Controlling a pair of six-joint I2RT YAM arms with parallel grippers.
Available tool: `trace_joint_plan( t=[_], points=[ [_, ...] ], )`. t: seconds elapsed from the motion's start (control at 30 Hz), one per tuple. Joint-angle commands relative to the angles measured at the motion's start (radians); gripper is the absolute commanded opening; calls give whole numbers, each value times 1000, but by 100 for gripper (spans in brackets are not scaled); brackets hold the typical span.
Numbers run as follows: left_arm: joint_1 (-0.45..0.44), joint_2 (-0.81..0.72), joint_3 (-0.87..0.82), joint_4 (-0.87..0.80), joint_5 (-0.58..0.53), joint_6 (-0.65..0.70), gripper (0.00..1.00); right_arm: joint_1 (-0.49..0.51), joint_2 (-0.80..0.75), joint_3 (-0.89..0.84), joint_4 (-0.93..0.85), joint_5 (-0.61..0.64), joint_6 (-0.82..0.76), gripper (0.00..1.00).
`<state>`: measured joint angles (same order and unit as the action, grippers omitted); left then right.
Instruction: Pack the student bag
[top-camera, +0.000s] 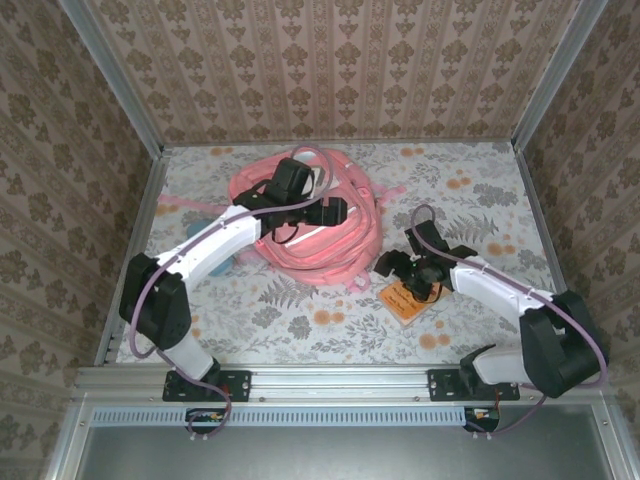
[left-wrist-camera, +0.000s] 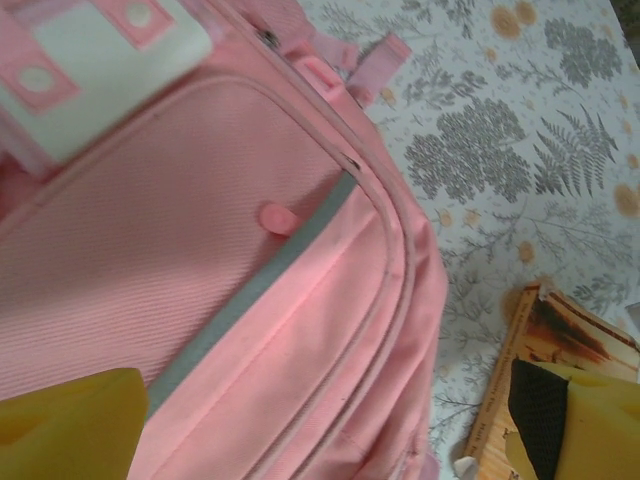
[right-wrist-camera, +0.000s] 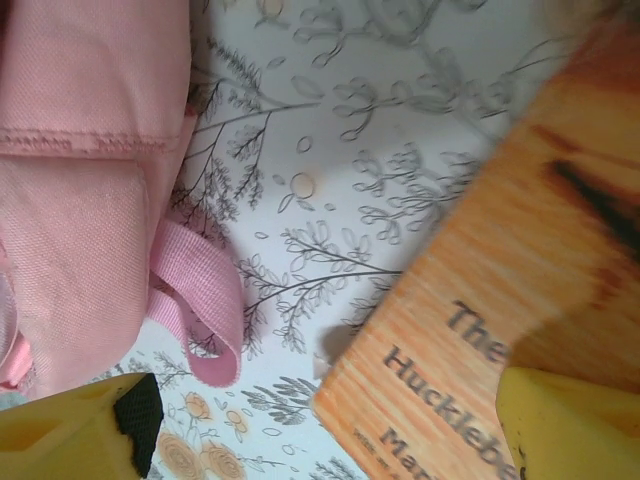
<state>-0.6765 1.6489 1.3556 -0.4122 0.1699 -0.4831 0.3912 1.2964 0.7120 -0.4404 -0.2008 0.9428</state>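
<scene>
Left fingers (left-wrist-camera: 70, 425) spread wide, empty, over student bag (left-wrist-camera: 250, 300) — right fingers (right-wrist-camera: 570, 425) wide, empty, over book (right-wrist-camera: 470, 300).

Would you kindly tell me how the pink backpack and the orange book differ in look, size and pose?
The backpack is soft pink fabric; the book is stiff and orange, with a printed title. The backpack is far larger than the book. The backpack lies on its back, front side up, while the book lies flat. Both rest on the flowered table.

Partly cut-off dark print on the orange book (right-wrist-camera: 470, 310): "The", "Huckleb…", "Ma…"
</scene>
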Motion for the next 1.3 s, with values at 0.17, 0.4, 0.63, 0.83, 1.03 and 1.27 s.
trace_joint_plan(
  t=[0.17,0.4,0.63,0.83,1.03,1.27],
  points=[
    [-85,101,95,-9,133,-70,82,-72,-256,28,-306,310,-25,78],
    [-171,237,187,-2,206,-97,71,-181,-332,-54,-348,254,-9,79],
    [-233,384,302,-47,257,-132,64,-219,-298,-157,-234,116,49,82],
    [-265,486,349,-70,287,-183,56,-224,-233,-187,-141,35,48,74],
    [-287,569,396,-91,326,-201,48,-225,-189,-184,-123,29,30,61],
    [-301,621,416,-111,349,-212,38,-224,-178,-159,-135,35,6,49]
  ],
)
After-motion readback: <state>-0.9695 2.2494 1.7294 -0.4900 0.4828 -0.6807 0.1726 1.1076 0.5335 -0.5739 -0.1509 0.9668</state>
